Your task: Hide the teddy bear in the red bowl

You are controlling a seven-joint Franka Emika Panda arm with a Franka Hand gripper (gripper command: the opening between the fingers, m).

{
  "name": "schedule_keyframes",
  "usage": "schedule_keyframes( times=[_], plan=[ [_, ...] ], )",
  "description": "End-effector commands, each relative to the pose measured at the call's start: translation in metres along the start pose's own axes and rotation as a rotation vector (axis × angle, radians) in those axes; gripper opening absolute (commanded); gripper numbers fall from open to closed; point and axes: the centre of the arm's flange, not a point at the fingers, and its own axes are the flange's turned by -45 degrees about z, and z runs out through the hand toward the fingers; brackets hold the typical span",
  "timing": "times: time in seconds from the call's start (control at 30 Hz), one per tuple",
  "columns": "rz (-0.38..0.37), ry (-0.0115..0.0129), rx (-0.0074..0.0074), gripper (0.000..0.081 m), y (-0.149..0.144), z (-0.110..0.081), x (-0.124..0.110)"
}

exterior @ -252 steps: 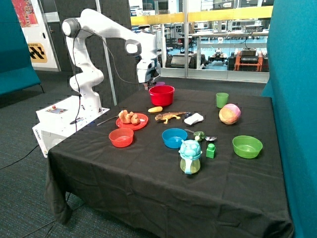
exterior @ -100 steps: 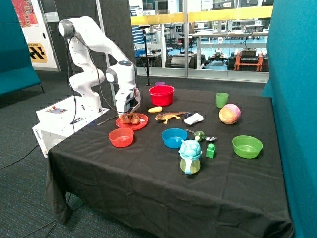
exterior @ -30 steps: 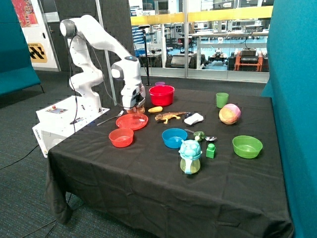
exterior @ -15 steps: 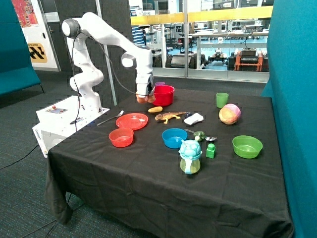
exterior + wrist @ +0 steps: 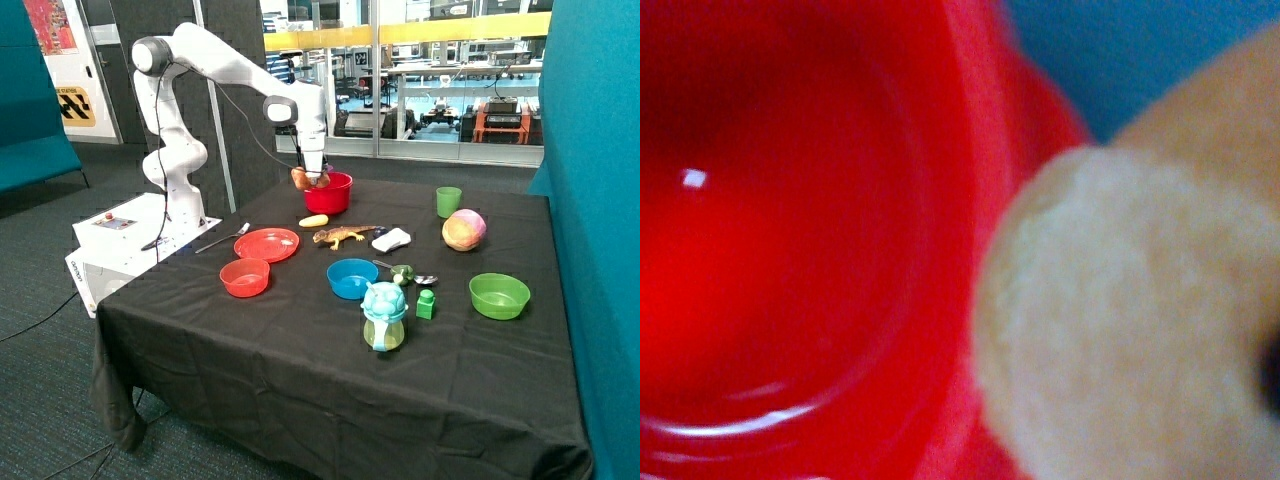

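In the outside view, the teddy bear point(image 5: 309, 178) is held clamped in the gripper point(image 5: 314, 176) and is carried just above the near rim of the red bowl point(image 5: 330, 193), which stands toward the far edge of the table point(image 5: 300, 350) on the arm's side. The toy is kept clear of the rim, apparently so that it can be brought over the opening and let fall inside; it is not yet in the bowl. A yellow piece point(image 5: 313, 221) and the toy lizard point(image 5: 343, 235) lie just in front of the bowl, the red plate point(image 5: 266, 244) and the small orange-red bowl point(image 5: 245, 277) nearer the arm-side edge. Nothing is seen between toy and bowl.

In the wrist view, the bear's tan plush point(image 5: 1130, 330) is seen close up beside the bowl's glossy hollow point(image 5: 780, 250), which appears empty.
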Motion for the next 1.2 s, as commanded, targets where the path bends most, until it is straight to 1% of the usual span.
schedule_keyframes(
  times=[0.0,0.13,0.27,0.37,0.47,0.73,0.9,1.17],
  plan=[
    [-0.129,-0.0021,0.0012,0.0000,-0.055,-0.009,0.034],
    [-0.151,-0.0021,0.0013,0.0000,-0.071,-0.009,0.043],
    [-0.172,-0.0021,0.0013,0.0000,-0.087,-0.006,0.052],
    [-0.171,-0.0021,0.0013,0.0000,-0.097,0.000,0.056],
    [-0.163,-0.0021,0.0013,0.0000,-0.104,0.011,0.058],
    [-0.144,-0.0021,0.0013,0.0000,-0.109,0.029,0.056],
    [-0.117,-0.0021,0.0012,0.0000,-0.103,0.044,0.056],
    [-0.091,-0.0021,0.0012,0.0000,-0.093,0.060,0.059]
  ],
)
